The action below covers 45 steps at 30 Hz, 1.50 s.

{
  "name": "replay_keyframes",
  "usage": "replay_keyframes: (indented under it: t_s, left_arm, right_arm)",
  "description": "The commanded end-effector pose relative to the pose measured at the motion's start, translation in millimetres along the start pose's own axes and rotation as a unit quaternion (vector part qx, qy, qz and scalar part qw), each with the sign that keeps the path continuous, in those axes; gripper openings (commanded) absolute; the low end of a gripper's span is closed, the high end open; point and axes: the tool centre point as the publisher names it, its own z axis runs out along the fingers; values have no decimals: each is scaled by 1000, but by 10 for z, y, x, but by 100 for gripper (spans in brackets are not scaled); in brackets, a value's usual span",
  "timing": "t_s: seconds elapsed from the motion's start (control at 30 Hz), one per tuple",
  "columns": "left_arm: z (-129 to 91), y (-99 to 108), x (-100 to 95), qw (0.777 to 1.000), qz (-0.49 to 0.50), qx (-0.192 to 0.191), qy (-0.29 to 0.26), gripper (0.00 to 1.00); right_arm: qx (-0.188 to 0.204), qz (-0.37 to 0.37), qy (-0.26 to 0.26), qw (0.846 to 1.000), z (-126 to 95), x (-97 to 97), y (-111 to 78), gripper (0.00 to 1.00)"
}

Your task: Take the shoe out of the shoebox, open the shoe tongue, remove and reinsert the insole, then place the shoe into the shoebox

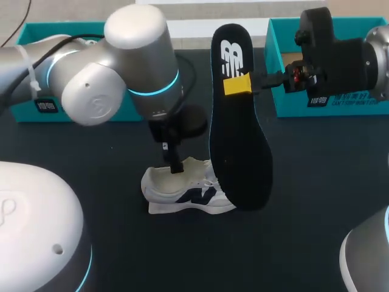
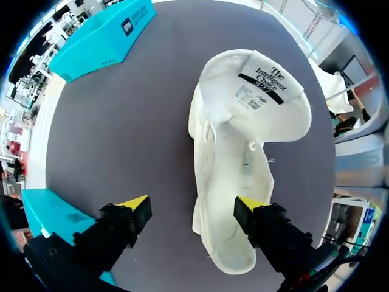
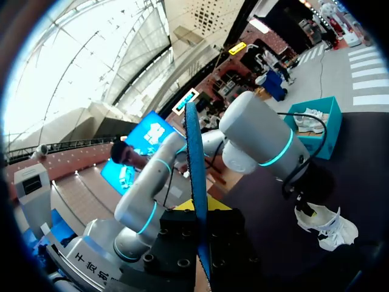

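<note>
A white shoe with navy side marks [image 1: 189, 193] stands on the dark table, its tongue pulled back to show a printed label [image 2: 261, 82]. My left gripper [image 1: 174, 163] hangs over the shoe's heel end, open. In the left wrist view, my left gripper [image 2: 192, 205] has one yellow tip over the shoe's opening and the other outside its side wall. The black insole [image 1: 240, 140] hangs upright in the air above the shoe's toe. My right gripper [image 1: 238, 84] is shut on it near its upper end. The right wrist view shows the insole [image 3: 196, 176] edge-on between the fingers of my right gripper [image 3: 202, 210].
A teal shoebox [image 1: 285, 67] stands at the back right behind my right gripper. Another teal box [image 1: 36, 36] is at the back left, partly hidden by my left arm. In the right wrist view a teal box [image 3: 316, 125] holds another white shoe.
</note>
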Motion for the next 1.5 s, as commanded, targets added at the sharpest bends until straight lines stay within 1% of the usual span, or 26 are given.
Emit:
replay_keyframes:
  t_s: [0.03, 0.07, 0.1, 0.13, 0.17, 0.23, 0.3, 0.37, 0.43, 0.6, 0.73, 0.8, 0.83, 0.87, 0.9, 1.17, 1.3, 1.37, 1.43, 1.47, 1.5]
  left_arm:
    - [165, -171, -41, 1000, 2, -10, -1, 92]
    - [187, -184, -47, 1000, 6, -8, 6, 91]
    - [214, -198, -56, 1000, 5, -6, 11, 82]
    - [251, -215, -65, 1000, 2, -13, 11, 73]
    - [286, -232, -63, 1000, 2, -15, 9, 67]
    - [314, -244, -49, 1000, 2, -17, 14, 71]
    - [344, -247, -23, 1000, 4, -18, 17, 69]
    - [394, -250, -4, 1000, 3, -20, 20, 52]
    - [437, -252, 5, 999, 0, -23, 24, 46]
    - [490, -254, 51, 999, -2, -27, 26, 42]
    - [533, -278, 51, 999, -3, -29, 26, 42]
    - [541, -292, 52, 999, -4, -29, 25, 40]
    - [544, -297, 53, 999, -5, -28, 25, 35]
    - [546, -299, 55, 999, -6, -28, 25, 23]
    - [549, -300, 56, 999, -6, -28, 25, 0]
    - [543, -205, 65, 999, -9, -26, 36, 0]
    - [469, -175, 35, 997, 22, -25, 69, 0]
    - [418, -185, -5, 993, 54, -35, 99, 0]
    - [358, -197, -41, 983, 109, -45, 142, 0]
    - [334, -205, -60, 975, 139, -58, 163, 0]
    - [316, -213, -77, 961, 179, -73, 199, 0]
  right_arm:
    - [3, 1, -1, 1000, 47, -9, 36, 0]
    - [3, 1, -1, 1000, 47, -9, 36, 0]
    - [3, 1, -1, 1000, 47, -9, 36, 0]
    - [3, 1, -1, 1000, 47, -9, 36, 0]
    - [3, 1, -1, 1000, 47, -9, 36, 0]
    - [3, 1, -1, 1000, 47, -9, 36, 0]
    - [3, 1, -1, 1000, 47, -9, 36, 0]
    - [3, 1, -1, 1000, 47, -9, 36, 0]
    - [3, 1, -1, 1000, 47, -9, 36, 0]
    - [3, 1, -1, 1000, 47, -9, 36, 0]
    - [3, 1, -1, 1000, 47, -9, 36, 0]
    - [3, 1, -1, 1000, 47, -9, 36, 0]
    - [3, 1, -1, 1000, 47, -9, 36, 0]
    - [3, 1, -1, 1000, 47, -9, 36, 0]
    - [3, 1, -1, 1000, 47, -9, 36, 0]
    - [3, 1, -1, 1000, 47, -9, 36, 0]
    - [3, 1, -1, 1000, 47, -9, 36, 0]
    - [3, 1, -1, 1000, 47, -9, 36, 0]
    - [3, 1, -1, 1000, 47, -9, 36, 0]
    - [3, 1, -1, 1000, 47, -9, 36, 0]
    - [3, 1, -1, 1000, 47, -9, 36, 0]
